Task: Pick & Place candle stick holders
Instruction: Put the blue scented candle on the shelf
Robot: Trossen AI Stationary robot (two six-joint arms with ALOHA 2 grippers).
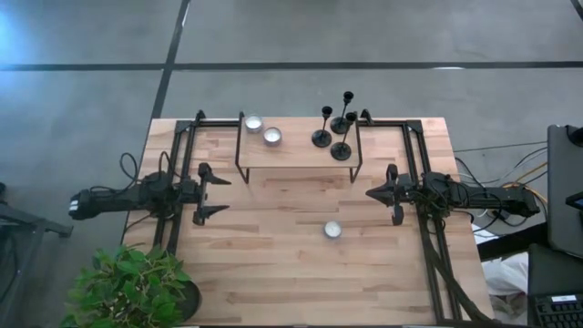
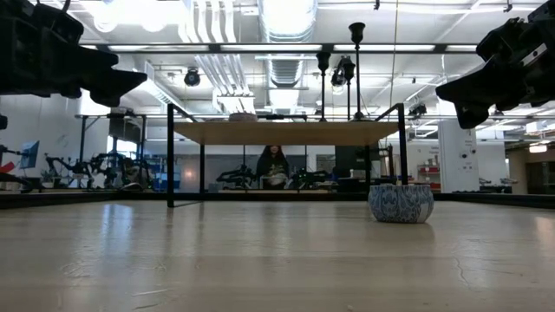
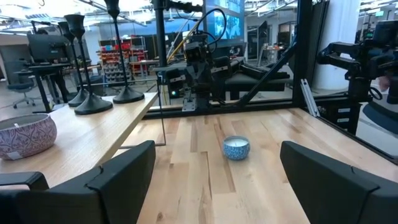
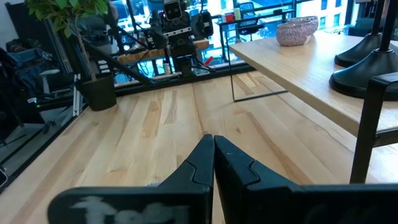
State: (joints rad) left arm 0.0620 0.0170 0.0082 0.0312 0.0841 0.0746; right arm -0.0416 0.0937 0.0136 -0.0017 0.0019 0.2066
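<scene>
Three black candle stick holders stand upright on their round bases on the right part of a raised wooden shelf at the table's far side. They also show in the low view and the left wrist view. Their bases show in the right wrist view. My left gripper is open and empty, level over the table's left part, well left of the holders. My right gripper is shut and empty over the table's right part, just in front of the shelf's right end.
Two small patterned bowls sit on the shelf's left part. A third bowl sits on the table in front of the shelf, between the arms. A potted plant stands at the near left corner. Black frame rails run along both sides.
</scene>
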